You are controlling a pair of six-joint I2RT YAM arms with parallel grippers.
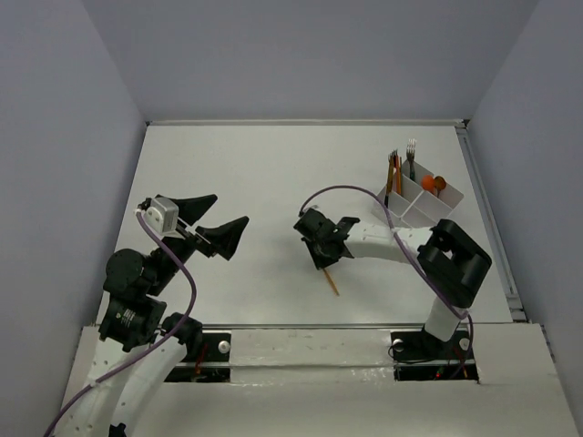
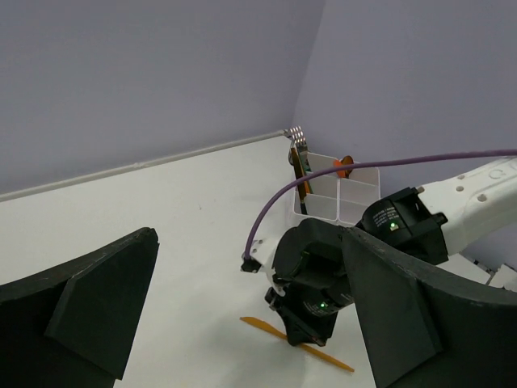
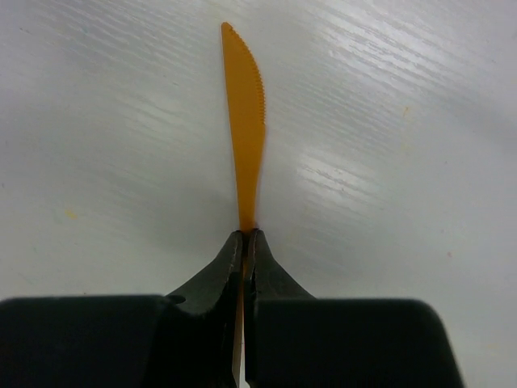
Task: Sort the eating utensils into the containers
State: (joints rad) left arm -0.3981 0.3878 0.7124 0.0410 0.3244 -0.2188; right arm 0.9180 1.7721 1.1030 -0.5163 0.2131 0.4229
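Several utensils [image 1: 411,153] stand in the white divided box [image 1: 412,212], far off to the right of the right end effector [image 3: 245,238], which pinches the only orange plastic knife [image 3: 245,121] left on the table [image 1: 255,164]; the left end effector [image 1: 217,221] is spread, holding nothing.

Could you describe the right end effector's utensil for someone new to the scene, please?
On the white table, left of the divided box, the right end effector pinches an orange plastic knife. Unlike the boxed utensils, it is out alone, blade serrated.
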